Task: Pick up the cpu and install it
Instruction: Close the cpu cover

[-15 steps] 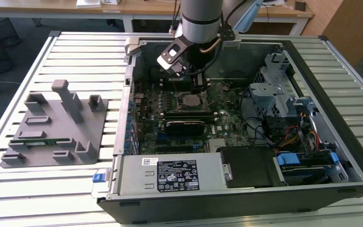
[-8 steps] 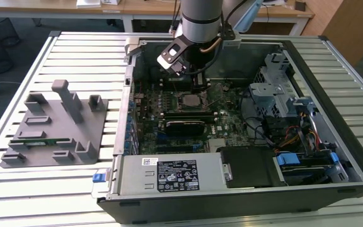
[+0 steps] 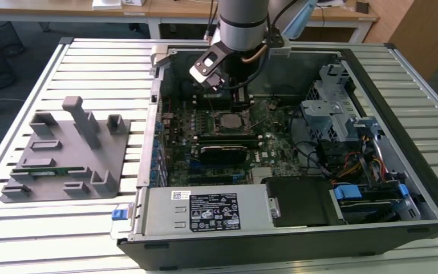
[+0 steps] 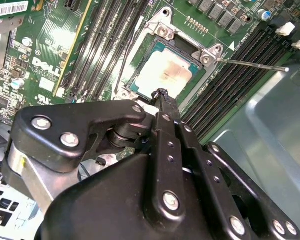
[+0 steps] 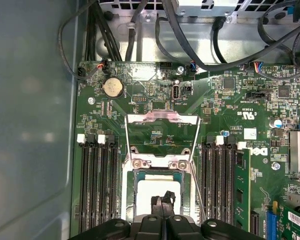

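Findings, largest item first. The table point(image 3: 97, 63) carries the open case point(image 3: 432, 188), and my pincer point(image 4: 162, 94) is inside that case, low over the board point(image 5: 140, 85). Well apart from the pincer, toward the exterior view's left, a grey rack point(image 3: 67, 154) sits on the table with a green stick point(image 3: 48, 170) lying in it. Directly below the pincer is the socket point(image 5: 131, 200). Its plate point(image 5: 162, 119) is tipped up and open just beyond my tips, and its lever point(image 4: 250, 64) stands swung out to one side, unlatched. The cpu point(image 4: 165, 72) lies flat and square inside the socket, silver top up, under and just ahead of my tips. I judge the pick and the placing done, since the chip appears seated. As far as shows, the plate is not yet down and the lever is not yet latched, so the install is not finished. Pose: my arm point(image 3: 242, 23) comes down near-vertical over the case's far side, wrist pointed at the board, with the pincer aimed at the cpu's near edge. The pincer's fingers are pressed together with nothing pinched between them. In both wrist views the tips sit at or just over the chip's edge, and I cannot tell whether they touch it.
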Tool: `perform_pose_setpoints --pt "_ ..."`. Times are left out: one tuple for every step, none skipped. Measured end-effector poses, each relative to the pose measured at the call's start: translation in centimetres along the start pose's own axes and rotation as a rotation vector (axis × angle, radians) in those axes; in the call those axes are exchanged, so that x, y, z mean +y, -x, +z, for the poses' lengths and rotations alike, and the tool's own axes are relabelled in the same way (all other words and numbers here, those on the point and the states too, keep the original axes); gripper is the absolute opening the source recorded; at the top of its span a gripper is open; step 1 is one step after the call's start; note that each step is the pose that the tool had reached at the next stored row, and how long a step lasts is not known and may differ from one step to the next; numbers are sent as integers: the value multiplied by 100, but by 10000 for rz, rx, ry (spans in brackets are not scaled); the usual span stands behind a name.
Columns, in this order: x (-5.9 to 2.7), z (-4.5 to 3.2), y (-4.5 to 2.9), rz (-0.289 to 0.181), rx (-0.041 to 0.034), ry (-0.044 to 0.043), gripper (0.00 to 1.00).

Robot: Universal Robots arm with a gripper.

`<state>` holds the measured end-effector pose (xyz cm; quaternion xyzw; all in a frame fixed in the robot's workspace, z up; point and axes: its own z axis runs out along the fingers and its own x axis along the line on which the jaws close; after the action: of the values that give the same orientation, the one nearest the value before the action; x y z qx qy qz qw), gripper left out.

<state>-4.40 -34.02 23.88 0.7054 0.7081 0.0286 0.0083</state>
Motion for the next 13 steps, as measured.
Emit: perform_pose_setpoints --pt "0 -2 0 0 0 0 11" --pt "0 -4 0 0 0 0 11" --pt "0 -5 0 0 0 0 11" --pt "1 -8 0 0 0 0 11" --pt "1 -12 0 0 -1 0 11" --pt "1 -14 0 -1 -1 0 11" --pt "1 -16 0 0 -1 0 11" --pt "1 -18 0 0 -1 0 11" --pt "1 -19 -1 0 0 0 11" --pt "1 -21 -1 -1 0 0 11" --pt "2 -23 -1 0 0 0 11" --pt "2 -25 -1 0 -1 0 11" --pt "2 -27 -1 0 -1 0 11"
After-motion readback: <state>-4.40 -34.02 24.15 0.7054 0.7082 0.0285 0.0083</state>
